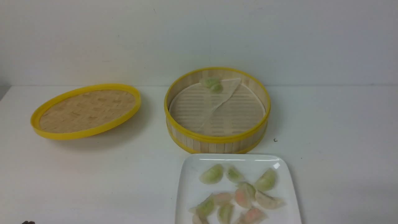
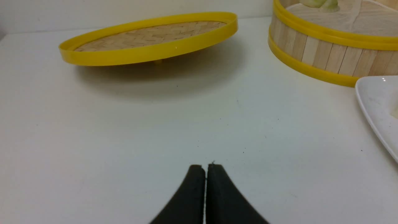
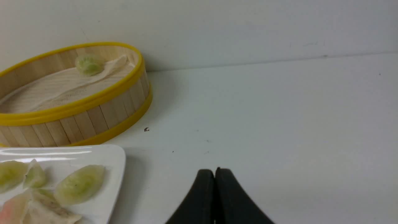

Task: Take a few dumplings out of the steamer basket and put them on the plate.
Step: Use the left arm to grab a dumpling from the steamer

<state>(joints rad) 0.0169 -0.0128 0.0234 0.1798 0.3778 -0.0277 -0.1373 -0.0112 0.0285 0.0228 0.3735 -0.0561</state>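
The steamer basket (image 1: 217, 141) stands mid-table, its paper liner folded over. Two green dumplings lie against its far wall, also seen as dumplings in the right wrist view. The white plate (image 1: 189, 174) sits in front of the basket, holding several dumplings (image 1: 212, 174), green and pinkish. My left gripper (image 2: 205, 166) is shut and empty, low over bare table left of the plate (image 2: 373, 102). My right gripper (image 3: 214, 170) is shut and empty, right of the plate (image 3: 115, 161). Only the tip of the left gripper shows in the front view.
The woven bamboo lid (image 1: 87, 110) with its yellow rim lies upturned and tilted at the left, apart from the basket. A small dark speck (image 1: 275, 140) lies on the table right of the basket. A white wall stands close behind.
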